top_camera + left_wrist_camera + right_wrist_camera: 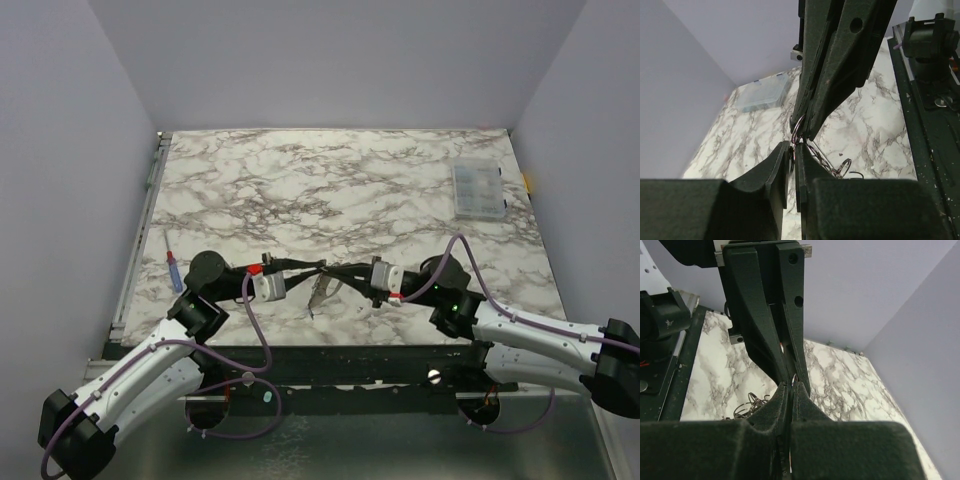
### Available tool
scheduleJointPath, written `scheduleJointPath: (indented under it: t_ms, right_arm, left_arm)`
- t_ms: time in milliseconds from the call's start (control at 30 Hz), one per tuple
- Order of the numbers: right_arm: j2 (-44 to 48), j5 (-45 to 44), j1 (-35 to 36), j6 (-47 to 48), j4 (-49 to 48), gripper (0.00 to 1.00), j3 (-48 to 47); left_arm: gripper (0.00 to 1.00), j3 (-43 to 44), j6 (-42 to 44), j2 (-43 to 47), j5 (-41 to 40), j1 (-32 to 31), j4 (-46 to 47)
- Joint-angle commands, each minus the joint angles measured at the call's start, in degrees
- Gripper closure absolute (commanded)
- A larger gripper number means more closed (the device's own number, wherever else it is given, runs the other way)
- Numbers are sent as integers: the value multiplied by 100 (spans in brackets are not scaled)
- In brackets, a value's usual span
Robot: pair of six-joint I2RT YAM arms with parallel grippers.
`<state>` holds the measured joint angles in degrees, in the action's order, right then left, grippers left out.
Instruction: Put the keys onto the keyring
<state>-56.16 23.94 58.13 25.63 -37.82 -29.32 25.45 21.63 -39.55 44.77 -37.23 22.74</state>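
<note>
Above the near middle of the marble table (pixel 350 180), the left fingers (pixel 300 267) and the right fingers (pixel 352 274) are being held tip to tip. The keyring (pixel 796 131) is being pinched at the very tips of the right fingers, which are being pressed fully together on the ring's upper rim. The left fingers are being held only a narrow slit apart, with the ring's lower edge lying at that slit; whether the ring is being clamped there cannot be told. The link chain (pixel 826 162) is being let hang from the ring toward the table below the meeting point. A clear compartment box (pixel 478 190) is being shown at the far right of the table, and a blue-and-red pen-like tool (pixel 175 272) at the left edge, well apart from the keyring.
</note>
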Motion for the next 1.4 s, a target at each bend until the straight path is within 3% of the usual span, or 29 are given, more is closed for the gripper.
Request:
scheduleJointPath:
  t_ms: [0,67,333,567,700,1000,1267,1367]
  right_arm:
    - [-101,240,6,56,167,99,-187]
    - [-133,259,6,59,188,99,-194]
    - [-217,25,6,154,752,98,-365]
    - [-65,-373,7,212,1211,68,-529]
    - [-257,-440,6,302,1714,60,-865]
    - [-639,-758,12,264,2346,58,-1394]
    - [-391,-1496,6,332,2463,55,-1285]
    - [-241,-1356,9,494,2894,54,-1416]
  left_arm:
    - [90,1,-31,-6,411,-13,169]
    - [100,10,-30,-21,433,-16,169]
    - [100,61,-198,-143,278,-12,150]
    - [100,269,-23,-339,-145,-7,-386]
    - [100,390,85,-498,-444,-5,-681]
    - [100,500,124,-668,-832,10,-953]
    - [100,539,202,-685,-949,6,-1072]
    - [100,560,307,-698,-1004,6,-1187]
